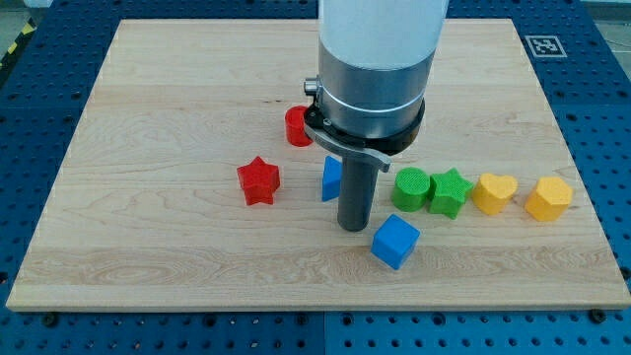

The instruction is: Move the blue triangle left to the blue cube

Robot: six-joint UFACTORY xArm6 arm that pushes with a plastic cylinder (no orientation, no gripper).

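The blue triangle [330, 178] stands on the wooden board [148, 148] near the middle, partly hidden behind my rod. The blue cube [395, 242] lies below and to the right of it. My tip [354, 228] rests on the board between them, just right of and below the triangle and just left of and above the cube. It looks close to the cube's upper left corner; I cannot tell whether it touches either block.
A red star [258, 180] lies left of the triangle. A red cylinder [297, 126] sits above it, partly behind the arm. To the right stand a green cylinder [411, 189], a green star [449, 191], a yellow heart [494, 193] and a yellow hexagon [548, 199].
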